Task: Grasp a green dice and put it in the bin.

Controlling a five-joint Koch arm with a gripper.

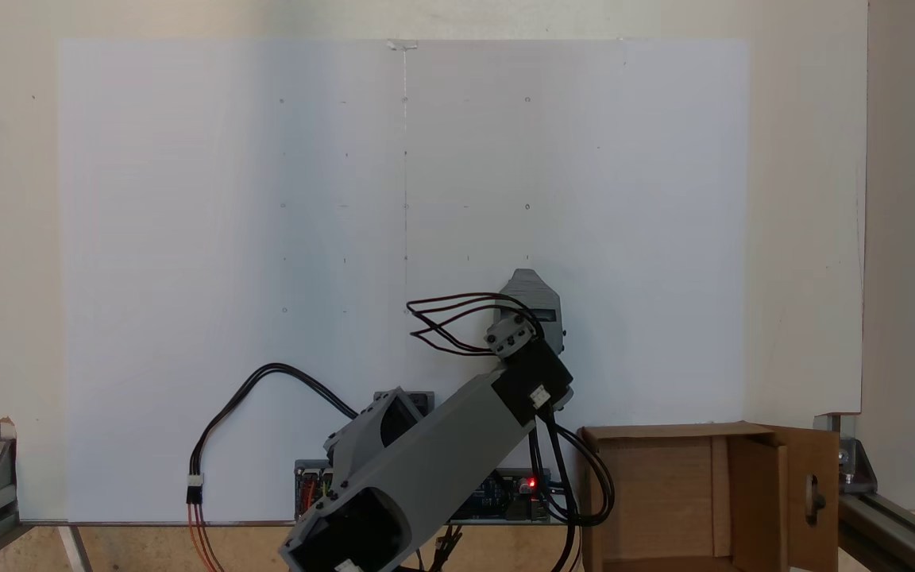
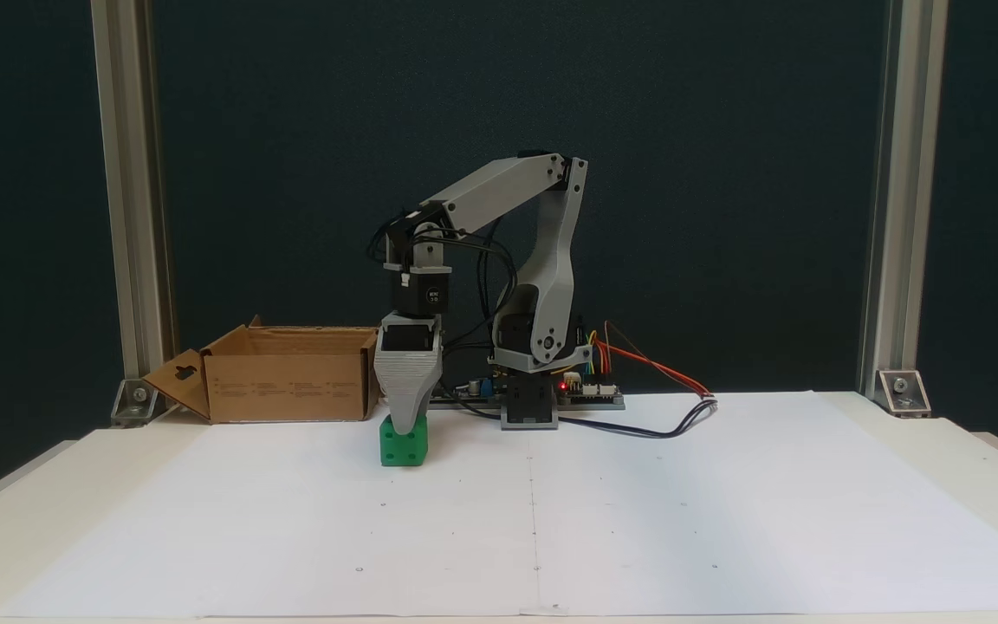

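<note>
In a fixed view the green dice sits on the white paper, just right of the bin's near corner. My gripper points straight down onto it, and its grey tip overlaps the cube's top edge. Only one jaw faces this camera, so I cannot tell whether the jaws are open or shut on the dice. From above, the gripper covers the dice completely. The bin is an open brown cardboard box a short way left of the gripper. In the view from above the bin lies at the lower right.
A flap with a keyhole cutout sticks out of the bin's left side. The arm's base with its circuit board stands at the paper's far edge, with cables trailing right. Aluminium posts frame the table's back corners.
</note>
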